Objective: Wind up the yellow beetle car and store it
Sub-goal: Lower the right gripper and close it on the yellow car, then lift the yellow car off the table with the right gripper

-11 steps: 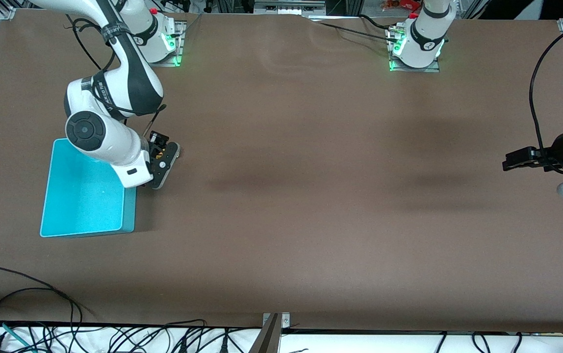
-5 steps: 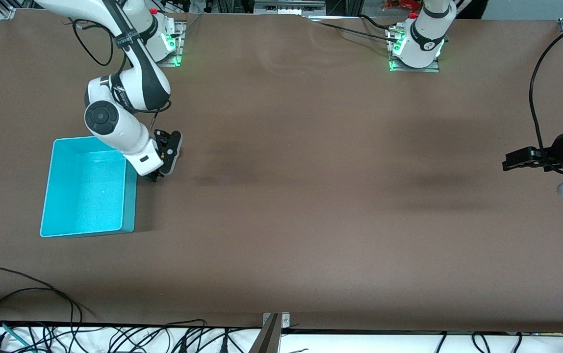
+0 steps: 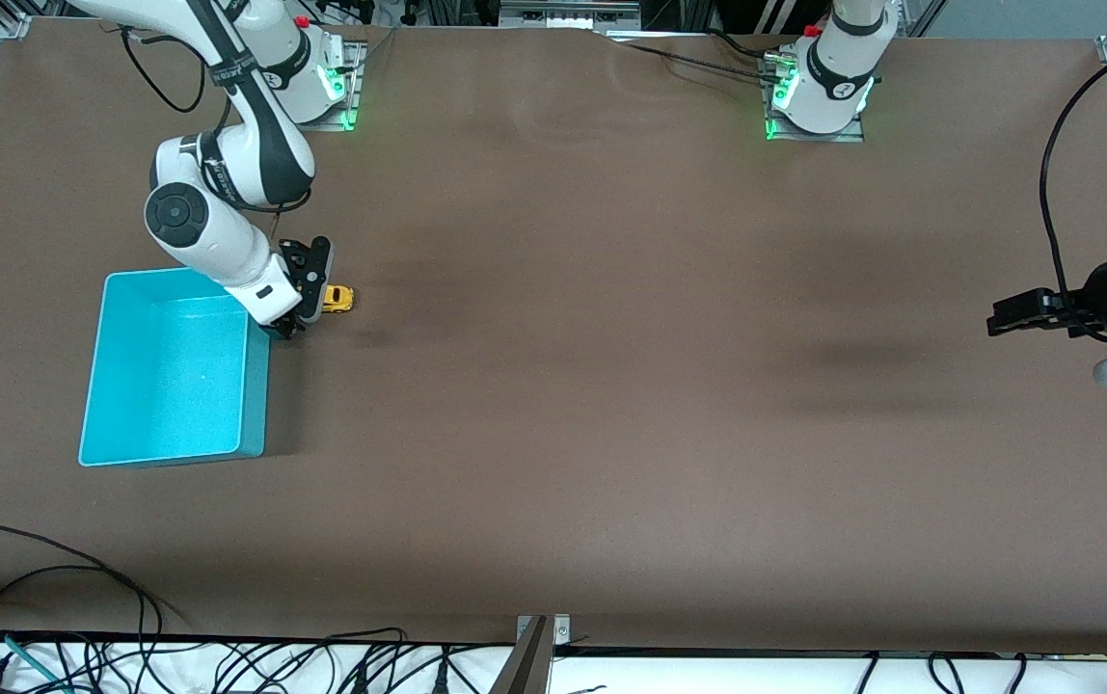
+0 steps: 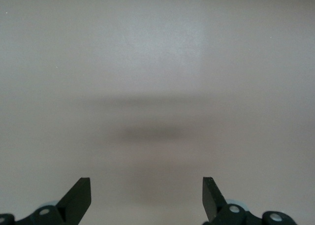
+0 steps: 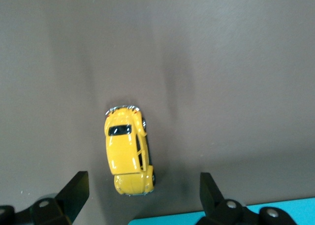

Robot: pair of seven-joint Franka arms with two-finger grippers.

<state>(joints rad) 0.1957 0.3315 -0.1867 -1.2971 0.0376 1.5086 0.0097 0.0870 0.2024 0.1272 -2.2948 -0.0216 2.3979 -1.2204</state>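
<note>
Front view: yellow beetle car (image 3: 337,299) sits on the brown surface (image 3: 611,386), just beside the turquoise bin (image 3: 171,371), right claw (image 3: 308,306) above it. Left claw (image 3: 997,318) waits at its own end. Left wrist: claw spread over bare surface. Right wrist: claw spread, the car below between the fingers (image 5: 74,190), untouched.

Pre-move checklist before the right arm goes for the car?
1. Yellow beetle car on its wheels on the table: ok.
2. Right gripper jaws open: ok.
3. Car between the jaws: not ok, it lies off toward one jaw in the right wrist view.
4. Turquoise bin beside the car, holding nothing: ok.
5. Left gripper waits at its own end, open: ok.
</note>
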